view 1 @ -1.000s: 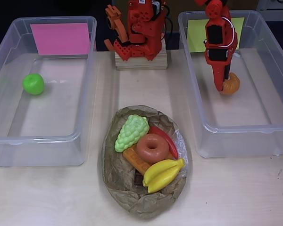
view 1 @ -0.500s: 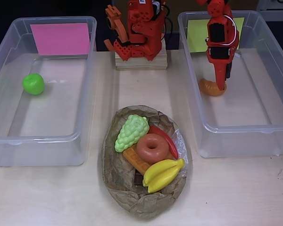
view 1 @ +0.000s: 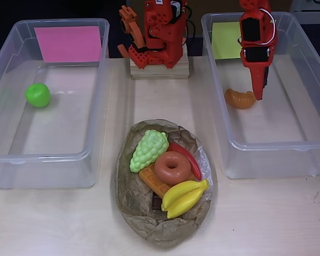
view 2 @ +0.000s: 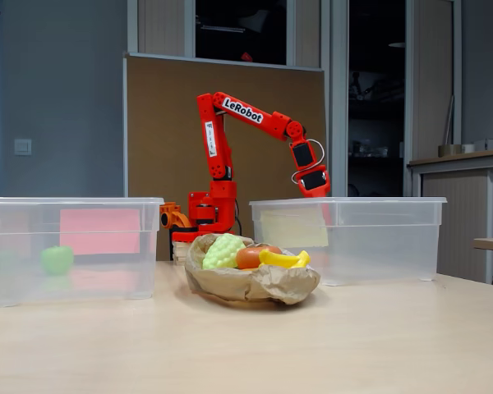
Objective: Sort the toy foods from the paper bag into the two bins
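Inside the bin with the yellow-green card (view 1: 266, 144), on the right of the overhead view: orange croissant (view 1: 240, 98) lying on the floor, gripper (view 1: 258, 88) just beside it to the right, tips pointing down, apart from the toy as far as visible. Holding nothing; jaw gap not readable from above, so open or closed cannot be told. From the fixed view, wrist and gripper (view 2: 322, 201) dipping behind the near wall of that bin (view 2: 345, 246).

Left bin, pink card (view 1: 48, 144): green apple (view 1: 38, 95) resting near the left wall.

Paper bag (view 1: 162, 184) between the bins, nearer the camera edge of the table, well apart from the gripper. Still loaded: grapes (view 1: 148, 149), donut (view 1: 173, 167), red chili (view 1: 185, 156), waffle (view 1: 153, 182), bananas (view 1: 184, 197), a dark chocolate bar (view 1: 157, 203) mostly buried.

Handling judgement: all pieces hollow-looking glossy plastic, so probably light, stiff, slippery. Donut on top and free; best taken across one side of the ring. Bananas: across the narrow width mid-bunch. Bag soft and crumpled, likely to shift if dragged.
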Action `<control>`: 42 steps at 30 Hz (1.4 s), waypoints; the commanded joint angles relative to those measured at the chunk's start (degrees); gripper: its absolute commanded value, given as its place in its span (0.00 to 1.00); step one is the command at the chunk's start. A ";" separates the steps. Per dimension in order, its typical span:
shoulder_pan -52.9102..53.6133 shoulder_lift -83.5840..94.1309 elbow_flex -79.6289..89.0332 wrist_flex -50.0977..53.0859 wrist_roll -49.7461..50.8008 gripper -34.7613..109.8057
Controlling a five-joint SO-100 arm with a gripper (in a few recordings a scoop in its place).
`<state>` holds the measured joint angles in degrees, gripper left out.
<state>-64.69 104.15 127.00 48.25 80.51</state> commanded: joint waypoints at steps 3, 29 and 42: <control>0.18 1.67 -1.85 1.05 0.44 0.39; 17.75 3.60 -25.40 12.04 -47.37 0.42; 40.34 6.77 -31.64 20.39 -59.33 0.47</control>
<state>-28.39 107.40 96.15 66.62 19.51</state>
